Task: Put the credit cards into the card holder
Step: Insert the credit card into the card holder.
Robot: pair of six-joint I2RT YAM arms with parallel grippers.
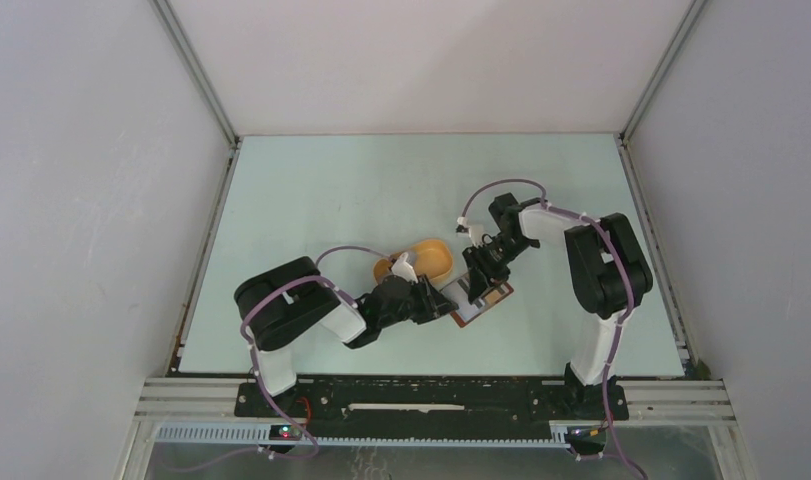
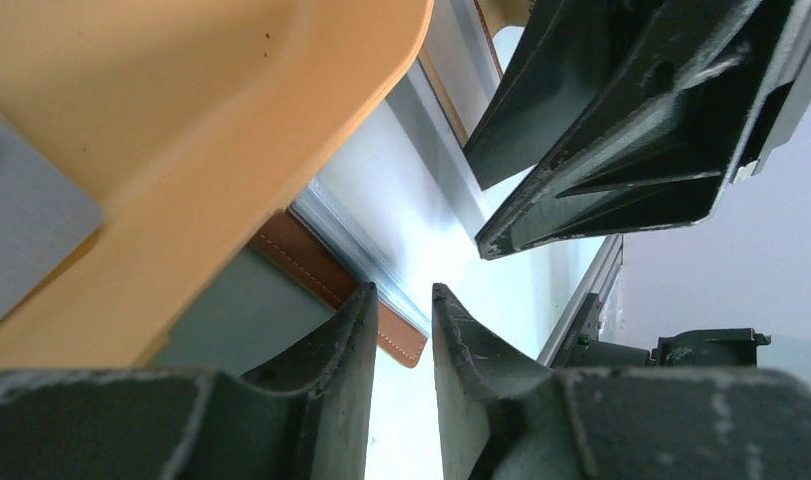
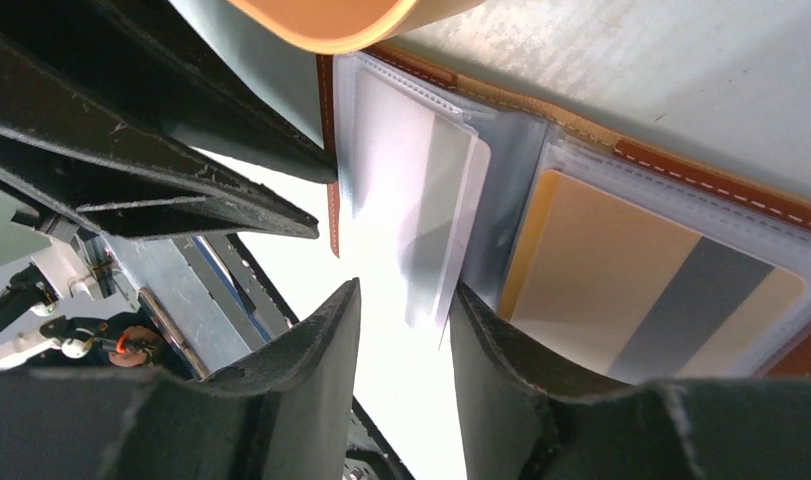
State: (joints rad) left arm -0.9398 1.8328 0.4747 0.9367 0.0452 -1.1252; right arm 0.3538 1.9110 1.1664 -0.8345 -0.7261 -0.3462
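Note:
The brown card holder lies open on the table in front of the orange tray. Its clear sleeves show in the right wrist view. One sleeve holds a yellow card with a grey stripe, and a loose sleeve leaf holds a pale card. My right gripper is open over that leaf, whose edge touches the inner face of the right-hand finger. My left gripper is open with a narrow, empty gap, at the holder's brown edge. A grey card lies in the tray.
The orange tray fills the upper left of the left wrist view, just above the holder. The right gripper's dark fingers hang close over the left one. Both grippers crowd the holder at mid-table. Metal frame rails edge the table.

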